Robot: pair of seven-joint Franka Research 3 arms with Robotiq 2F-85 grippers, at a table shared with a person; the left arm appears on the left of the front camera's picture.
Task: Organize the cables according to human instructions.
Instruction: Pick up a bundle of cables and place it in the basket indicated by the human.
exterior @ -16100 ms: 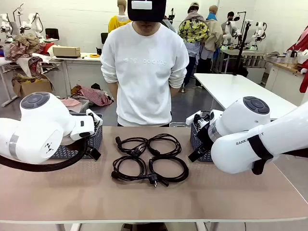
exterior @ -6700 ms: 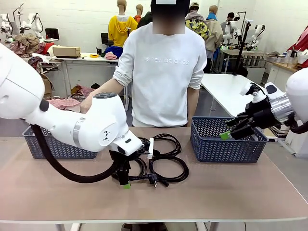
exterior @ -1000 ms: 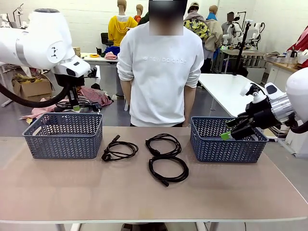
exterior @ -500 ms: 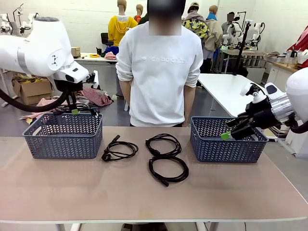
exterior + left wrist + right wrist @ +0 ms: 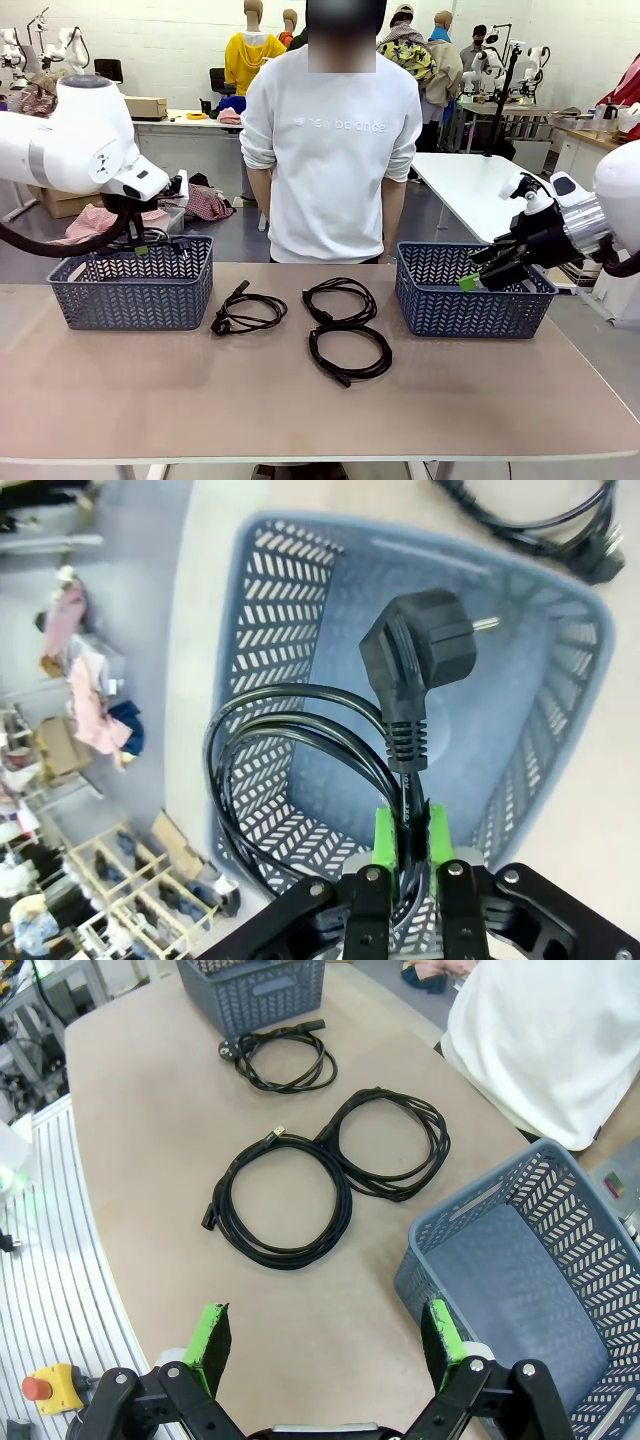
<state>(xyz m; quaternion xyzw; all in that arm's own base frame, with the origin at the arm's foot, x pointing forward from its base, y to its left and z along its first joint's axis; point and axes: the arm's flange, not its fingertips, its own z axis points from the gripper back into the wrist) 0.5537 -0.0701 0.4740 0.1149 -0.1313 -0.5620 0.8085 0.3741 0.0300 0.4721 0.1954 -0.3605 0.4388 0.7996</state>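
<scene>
Front view, left gripper [image 5: 141, 248]: hangs at the rim of the left basket [image 5: 130, 295], pads pinched on the held cord [image 5: 165, 241], whose loops show at rim height.
Front view, right gripper [image 5: 478, 272]: fingers spread wide and holding nothing, above the right basket [image 5: 470, 305].
Front view, cords on the table [image 5: 300, 420]: the left cord [image 5: 248, 312] lies just beside the left basket; the far cord [image 5: 340, 297] and the near cord [image 5: 350, 350] lie between the baskets, their loops touching.
Front view, writing: the person [image 5: 335, 180] at the far edge wears a white sweatshirt [image 5: 300, 200] with pale lettering across the chest reading "new balance".
Left wrist view, left gripper [image 5: 410, 835]: green pads clamped tight on the held cord [image 5: 400, 740] just below its plug.
Left wrist view, held cord: the plug stands above the pads, prongs pointing right, and the loops bulge to one side, all over the open left basket [image 5: 290, 610]; whether they touch its floor I cannot tell.
Left wrist view, left cord [image 5: 603, 560]: on the table past the basket's corner.
Left wrist view, writing: none readable.
Right wrist view, right gripper [image 5: 325, 1345]: green pads far apart, nothing between them.
Right wrist view, cords: near cord [image 5: 280, 1205] closest, far cord [image 5: 395, 1145] touching it, left cord [image 5: 285, 1055] near the left basket [image 5: 250, 995].
Right wrist view, right basket [image 5: 445, 1255]: no cord in the part shown.
Right wrist view, writing: none readable; a red button [image 5: 38, 1388] sits at the lower corner.
</scene>
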